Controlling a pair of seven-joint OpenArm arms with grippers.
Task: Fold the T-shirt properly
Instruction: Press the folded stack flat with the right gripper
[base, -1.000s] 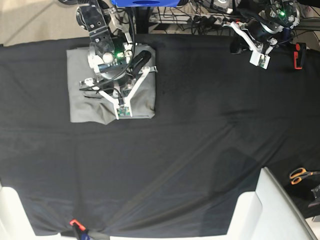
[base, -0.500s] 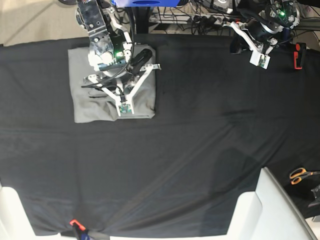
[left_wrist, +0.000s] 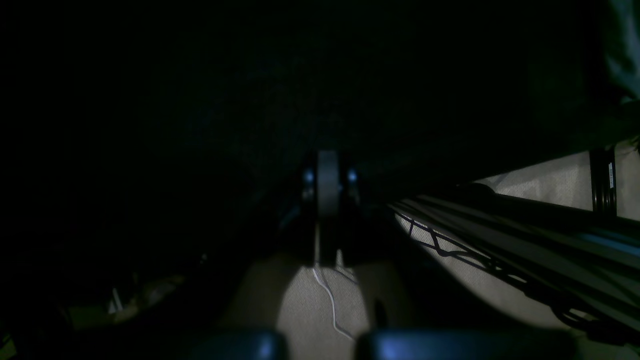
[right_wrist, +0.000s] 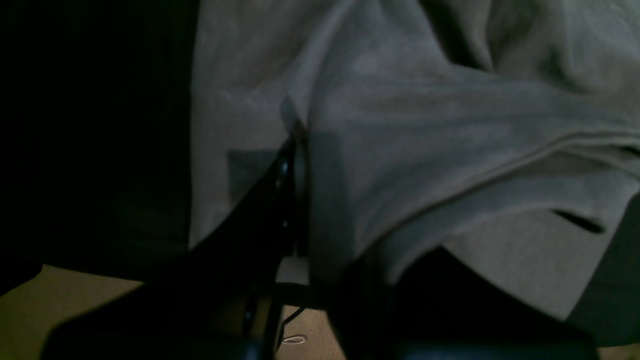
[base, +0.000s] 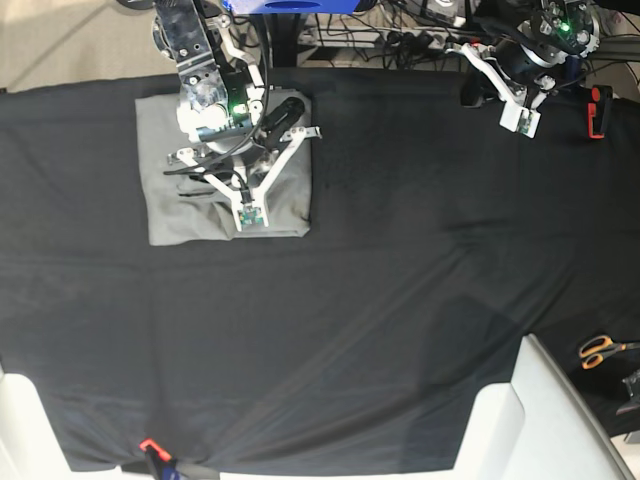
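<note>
Shirt is pinched by the right gripper near the cloth's far edge. Its outer side has just been drawn slightly inward, so alignment is probably being adjusted. The left gripper is pressed together well away from the shirt.

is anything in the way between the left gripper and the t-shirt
Only the right gripper: it sits over the T-shirt, on the side facing the left gripper. Nothing else visible stands between them.
</note>
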